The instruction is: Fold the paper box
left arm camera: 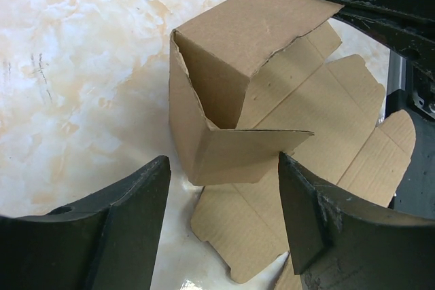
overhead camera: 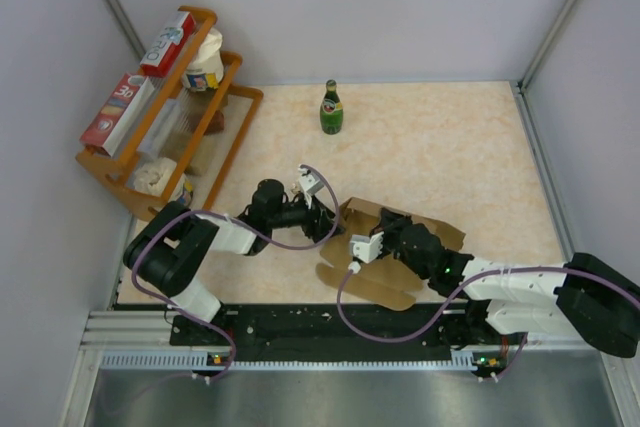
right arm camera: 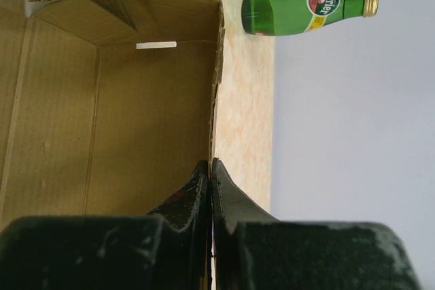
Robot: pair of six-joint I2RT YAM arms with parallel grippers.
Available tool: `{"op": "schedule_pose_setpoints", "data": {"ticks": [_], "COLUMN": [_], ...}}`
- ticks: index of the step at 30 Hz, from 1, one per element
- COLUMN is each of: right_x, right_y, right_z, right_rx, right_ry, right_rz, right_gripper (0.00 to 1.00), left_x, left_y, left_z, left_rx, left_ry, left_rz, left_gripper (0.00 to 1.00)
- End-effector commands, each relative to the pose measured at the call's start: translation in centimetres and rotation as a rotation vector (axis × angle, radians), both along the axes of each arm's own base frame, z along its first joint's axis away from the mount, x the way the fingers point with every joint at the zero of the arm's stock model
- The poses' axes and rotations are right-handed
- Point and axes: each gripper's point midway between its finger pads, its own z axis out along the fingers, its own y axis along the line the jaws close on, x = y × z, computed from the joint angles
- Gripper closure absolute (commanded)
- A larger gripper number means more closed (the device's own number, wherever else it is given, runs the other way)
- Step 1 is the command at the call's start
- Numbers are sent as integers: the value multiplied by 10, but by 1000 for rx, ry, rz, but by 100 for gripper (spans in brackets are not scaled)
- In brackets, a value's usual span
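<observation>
1. Table (overhead camera: 440,157): pale marbled top, enclosed by plain grey walls.

2. Rack (overhead camera: 243,94): wooden, tiered, at 10 o'clock in the top view. It carries two red-and-white cartons (overhead camera: 118,112) on its outer side and several containers too small to identify.

3. Right arm (overhead camera: 500,282): reaches from the 5 o'clock corner toward the table centre. Left arm (overhead camera: 215,232): reaches from 7 o'clock toward the same spot.

4. Paper box (overhead camera: 385,289): plain brown corrugated cardboard, just below the table centre in the top view, between the two grippers. It is partly erected. In the left wrist view the paper box (left arm camera: 224,52) shows a standing corner with one flap turned inward, while further notched panels lie flat on the table toward 5 o'clock. In the right wrist view the open interior of the paper box (right arm camera: 149,120) faces the camera.

5. Left gripper (overhead camera: 322,217): at the 9 o'clock side of the box. Left gripper (left arm camera: 224,168) jaws stand well apart, with the inward flap between them; contact cannot be determined.

6. Right gripper (overhead camera: 358,247): at the 6 o'clock side of the standing wall. Right gripper (right arm camera: 211,168) jaws are pressed together, pinching the edge of the box wall.

7. Bottle (overhead camera: 331,108): green glass, gold cap, upright at 12 o'clock, well apart from the box.
</observation>
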Motion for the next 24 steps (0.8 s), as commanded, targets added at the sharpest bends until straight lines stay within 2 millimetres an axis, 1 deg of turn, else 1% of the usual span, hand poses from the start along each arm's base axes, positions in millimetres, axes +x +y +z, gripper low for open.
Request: {"op": "schedule_pose_setpoints", "data": {"ticks": [1,13,18,24], "right_x": [0,-3,-5,-6], "right_y": [4,5,5,5], "right_z": [8,4,5,2], "right_rx": [22,-1,12,13], "right_ry": [-31,-48,-50,-36], "right_rz": [0,4,-5,-7], "right_gripper": [100,100,100,100], "left_x": [1,0,0,3], "left_y": [-6,-9,-12,-17], "left_z": [16,3,0,3], "left_rx": [-44,-29,-18,-12], "left_ry": [-66,-45,-53,-88], "left_rz": [-38,-42,-31,16], "left_gripper": [31,32,32,32]}}
